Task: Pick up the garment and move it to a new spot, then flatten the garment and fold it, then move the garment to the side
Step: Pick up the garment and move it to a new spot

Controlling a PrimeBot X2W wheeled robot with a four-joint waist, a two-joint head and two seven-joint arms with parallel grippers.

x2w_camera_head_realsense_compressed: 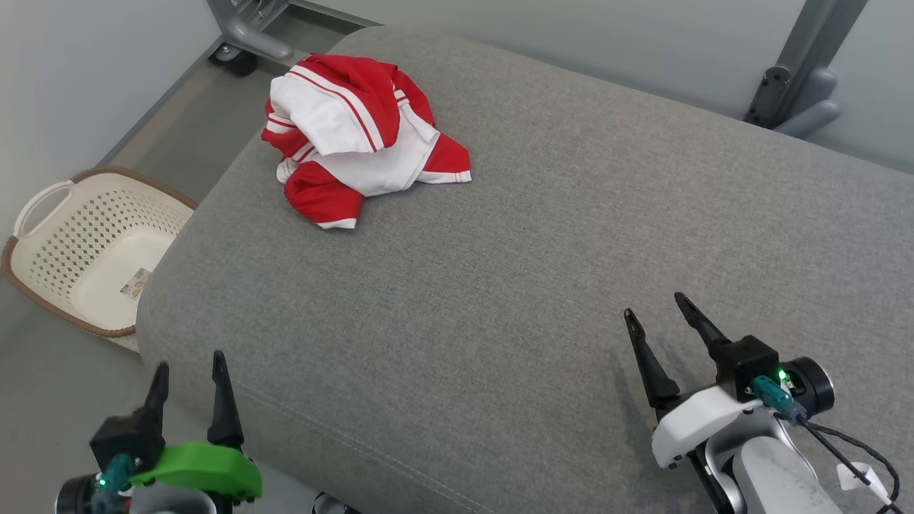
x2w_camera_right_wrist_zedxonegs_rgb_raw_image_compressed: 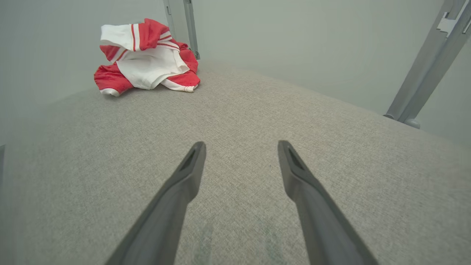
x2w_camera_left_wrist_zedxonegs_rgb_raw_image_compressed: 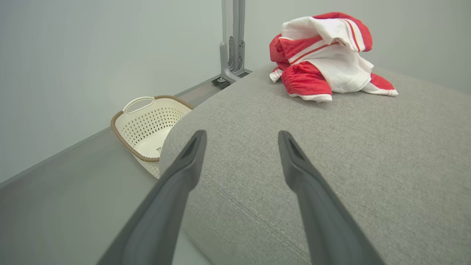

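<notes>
A crumpled red and white garment (x2w_camera_head_realsense_compressed: pixel 357 135) lies in a heap near the far left corner of the grey cushioned surface (x2w_camera_head_realsense_compressed: pixel 514 271). It also shows in the left wrist view (x2w_camera_left_wrist_zedxonegs_rgb_raw_image_compressed: pixel 323 59) and in the right wrist view (x2w_camera_right_wrist_zedxonegs_rgb_raw_image_compressed: pixel 145 57). My left gripper (x2w_camera_head_realsense_compressed: pixel 189 360) hangs open at the near left corner of the cushion, far from the garment, with nothing between its fingers (x2w_camera_left_wrist_zedxonegs_rgb_raw_image_compressed: pixel 241 136). Over the near right part of the cushion, my right gripper (x2w_camera_head_realsense_compressed: pixel 653 303) is open and empty too (x2w_camera_right_wrist_zedxonegs_rgb_raw_image_compressed: pixel 241 145).
A cream perforated laundry basket (x2w_camera_head_realsense_compressed: pixel 86 246) with a brown rim stands on the floor left of the cushion, also visible in the left wrist view (x2w_camera_left_wrist_zedxonegs_rgb_raw_image_compressed: pixel 147 125). Grey metal frame legs rise at the far left (x2w_camera_head_realsense_compressed: pixel 243 32) and far right (x2w_camera_head_realsense_compressed: pixel 800 78). Pale walls close the back.
</notes>
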